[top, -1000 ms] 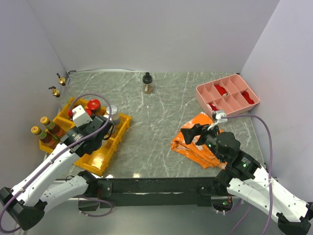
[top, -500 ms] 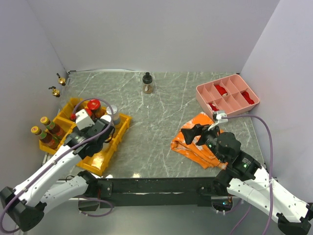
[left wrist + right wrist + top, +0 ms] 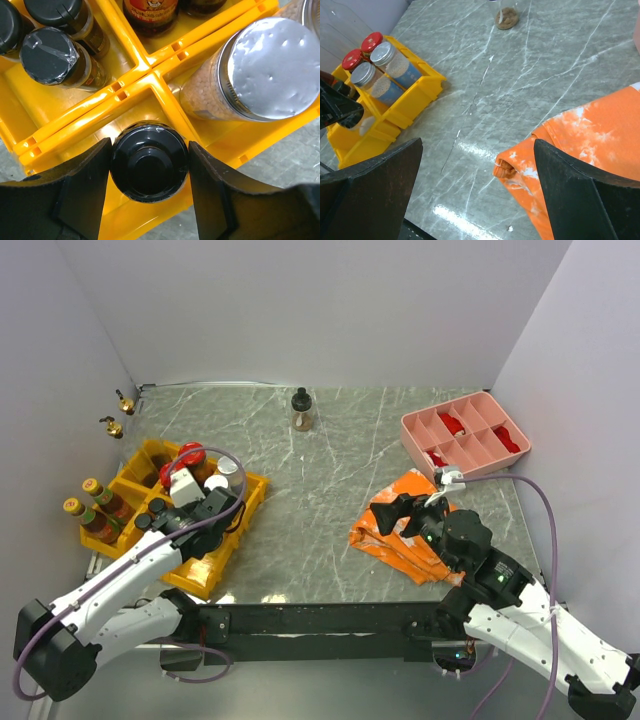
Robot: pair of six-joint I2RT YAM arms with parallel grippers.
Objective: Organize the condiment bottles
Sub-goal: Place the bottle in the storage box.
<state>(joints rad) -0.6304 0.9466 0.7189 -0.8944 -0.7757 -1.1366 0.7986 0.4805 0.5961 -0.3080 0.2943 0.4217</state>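
Note:
My left gripper (image 3: 149, 165) is shut on a black-capped bottle (image 3: 149, 161) and holds it upright over a front compartment of the yellow bins (image 3: 125, 100). In the top view the left gripper (image 3: 205, 523) is over the bins' near right part. The bins hold three more black-capped bottles (image 3: 47, 55), silver-lidded jars (image 3: 272, 67), red-lidded jars (image 3: 190, 452) and yellow-topped bottles (image 3: 93, 489). A black-topped bottle (image 3: 301, 410) stands alone at the back. Two gold fittings are mounted on the left wall. My right gripper (image 3: 477, 145) is open and empty.
An orange cloth (image 3: 405, 535) lies crumpled under my right gripper (image 3: 385, 512). A pink divided tray (image 3: 480, 410) with red items sits at the back right. The yellow bins (image 3: 215, 560) fill the left front, against the left wall.
My left gripper has moved down over the yellow bins, carrying the black-capped bottle. The right arm has not moved.

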